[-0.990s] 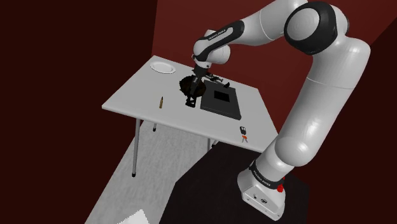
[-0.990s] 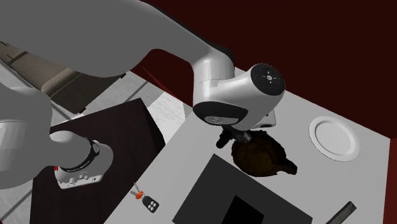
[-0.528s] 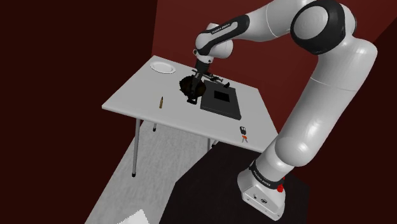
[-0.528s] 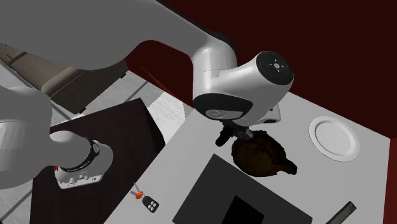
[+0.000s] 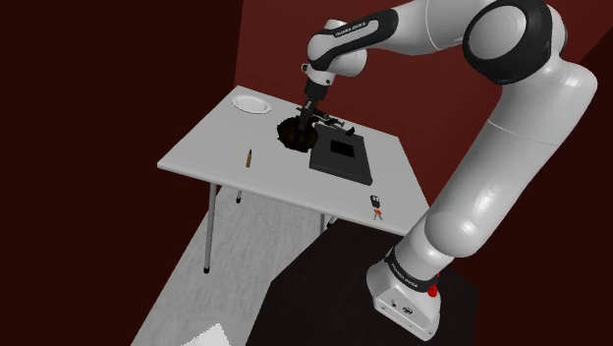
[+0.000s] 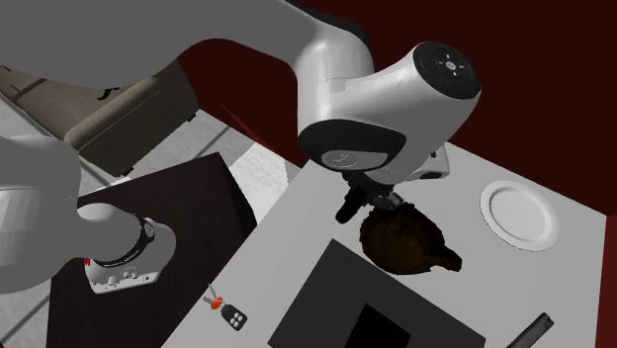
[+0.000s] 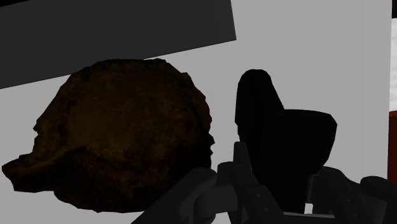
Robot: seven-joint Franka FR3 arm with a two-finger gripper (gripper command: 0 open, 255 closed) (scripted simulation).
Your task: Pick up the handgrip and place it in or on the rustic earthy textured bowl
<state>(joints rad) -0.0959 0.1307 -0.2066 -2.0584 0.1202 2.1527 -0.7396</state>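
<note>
We read the gripper [image 5: 306, 120] as pinching the handgrip [image 7: 286, 146]. In the wrist view this black thing stands between the gripper's linkages, which hide its lower part, so we cannot judge how deep the hold is. The handgrip seems clear of the table [image 5: 216, 147], just beside the bowl [image 7: 121, 133] and not over it.

In the shoulder view the gripper sits at the bowl's 1 o'clock edge. The bowl lies at about 10 o'clock of the black tray [image 5: 356, 169], close to it. In the second exterior view the gripper is between 10 and 11 o'clock of the bowl.

The hold is our first worry. If only a corner of the handgrip is caught, a quick sideways move could twist it or let it drop onto the table.

The crossing is our second. If the handgrip hangs low and is carried over without enough height, it could strike the bowl's rough rim and shove the bowl toward the tray.

The release is our third. The bowl looks lumpy and uneven, so a handgrip let go off-centre or from too high could bounce, tip over the rim and land beside the bowl.
</note>
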